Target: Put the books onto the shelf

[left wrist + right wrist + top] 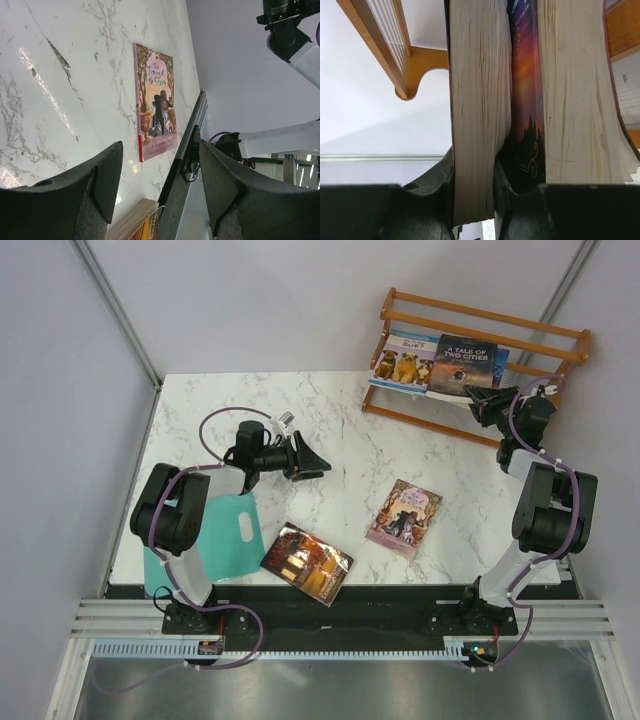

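We see a white table (330,435) veined with grey marbling; the shelf (480,312) is orange-brown wood; one light-blue book (403,357) is patterned with brown dogs; the dark book (462,366) is lettered in white; the pink-purple book (404,517) has a red spine and a black-clad figure on its cover; the red-brown book (307,562) glows with amber patches; the flat sheet (215,540) is teal; the left fingers (105,175) are charcoal; the pinched book (475,125) shows cream pages beside a cover fading purple to orange to black.
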### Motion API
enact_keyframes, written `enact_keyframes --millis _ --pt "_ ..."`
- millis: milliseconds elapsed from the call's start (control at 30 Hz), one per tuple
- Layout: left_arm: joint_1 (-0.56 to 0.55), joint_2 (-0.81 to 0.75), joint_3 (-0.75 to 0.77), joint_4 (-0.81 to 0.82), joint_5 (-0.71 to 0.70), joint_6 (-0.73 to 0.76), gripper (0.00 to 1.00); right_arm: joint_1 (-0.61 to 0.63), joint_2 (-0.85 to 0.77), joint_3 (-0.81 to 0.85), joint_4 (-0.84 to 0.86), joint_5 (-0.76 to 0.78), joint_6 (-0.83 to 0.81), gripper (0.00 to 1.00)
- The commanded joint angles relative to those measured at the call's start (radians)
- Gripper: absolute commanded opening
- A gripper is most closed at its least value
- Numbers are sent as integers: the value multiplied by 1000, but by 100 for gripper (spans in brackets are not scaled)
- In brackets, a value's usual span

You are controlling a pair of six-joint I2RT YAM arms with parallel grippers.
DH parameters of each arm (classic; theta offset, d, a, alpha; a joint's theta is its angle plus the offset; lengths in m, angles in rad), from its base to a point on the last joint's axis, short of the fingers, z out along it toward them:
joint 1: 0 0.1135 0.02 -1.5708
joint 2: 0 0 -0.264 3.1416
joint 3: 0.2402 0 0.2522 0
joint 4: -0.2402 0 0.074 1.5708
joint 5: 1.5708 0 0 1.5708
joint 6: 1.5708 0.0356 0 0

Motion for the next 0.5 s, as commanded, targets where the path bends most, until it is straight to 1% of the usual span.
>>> enact_keyframes --millis 0,333,467 --pt "0 -52 2 29 4 27 69 4 -21 57 -19 -17 2 0" --pt "-1 -50 3 28 5 29 69 -50 -2 80 62 -12 84 1" --pt "-1 -53 0 28 5 27 69 -59 8 89 69 -12 97 1"
